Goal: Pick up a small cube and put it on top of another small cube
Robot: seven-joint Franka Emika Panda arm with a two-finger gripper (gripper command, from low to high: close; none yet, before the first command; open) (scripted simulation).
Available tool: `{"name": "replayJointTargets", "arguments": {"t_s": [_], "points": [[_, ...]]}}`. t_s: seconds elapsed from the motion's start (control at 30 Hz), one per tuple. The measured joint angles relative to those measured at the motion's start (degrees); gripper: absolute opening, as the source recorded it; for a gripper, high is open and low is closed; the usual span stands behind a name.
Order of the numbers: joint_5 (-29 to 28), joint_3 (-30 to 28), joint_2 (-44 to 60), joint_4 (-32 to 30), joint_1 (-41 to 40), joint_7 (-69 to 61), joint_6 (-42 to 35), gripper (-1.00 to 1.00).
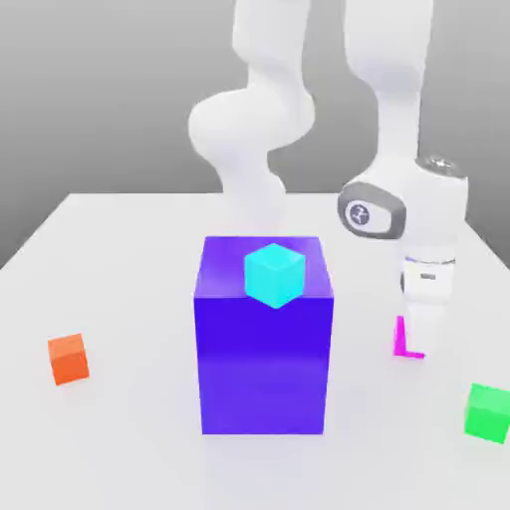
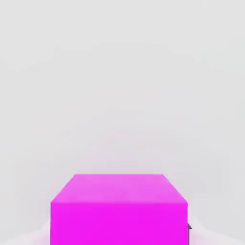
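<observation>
So my gripper [image 1: 412,329] is down at the table [image 1: 120,249], right on the small magenta cube [image 2: 118,210], which sits on the exterior view's right of the big blue block [image 1: 263,349]. I honestly can't tell if it's clamped on the cube or not. I'm low because the cube is tiny. A cyan cube [image 1: 274,275] sits on the block; orange cube [image 1: 68,359] and green cube [image 1: 488,410] are well apart

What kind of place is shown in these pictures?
Probably a simulated tabletop test scene, not a real room: a plain white table, flat-coloured blocks such as the big blue-violet block and the orange cube, and a white robot arm.
</observation>
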Motion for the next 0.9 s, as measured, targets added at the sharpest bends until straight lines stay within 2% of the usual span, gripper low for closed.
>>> {"name": "replayJointTargets", "arguments": {"t_s": [0.13,0.2,0.37,0.6,0.77,0.8,0.9], "points": [[5.01,0.76,-7.23,-1.51,0.97,-3.29,-5.8,-1.0],[4.35,0.15,-8.2,0.23,0.27,-2.81,-8.54,-1.0],[2.08,-1.56,-5.19,9.85,-2.26,-1.43,-15.14,-1.0],[3.55,-2.74,0.26,24.34,-5.03,-2.76,-24.23,-1.0],[2.93,-3.16,9.43,26.75,-5.16,-2.37,-17.5,-1.0],[2.78,-3.28,10.47,26.84,-5.08,-2.25,-16.54,1.0],[2.78,-3.28,10.47,26.84,-5.08,-2.25,-16.54,1.0]]}}
